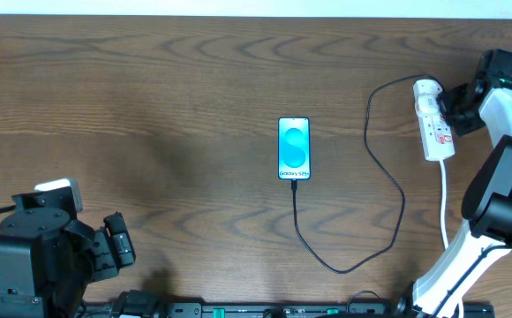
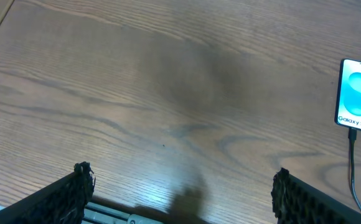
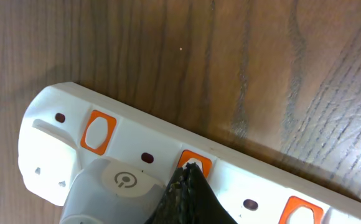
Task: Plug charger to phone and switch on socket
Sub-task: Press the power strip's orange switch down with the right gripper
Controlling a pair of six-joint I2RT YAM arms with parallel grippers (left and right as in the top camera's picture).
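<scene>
The phone lies mid-frame in the overhead view. The charger already meets its lower edge and loops right to the socket at upper right. The right gripper, fingers closed to one point and holding nothing, rests its tip on an orange switch, likely to press it. The left gripper sits at lower left, spread wide and empty, clear of the cable.

Brown wood-grain table lies under both my jaws, grain running across, w/ a dim darker patch just ahead of my left jaws. Pale strip runs past its far edge, well beyond both.
</scene>
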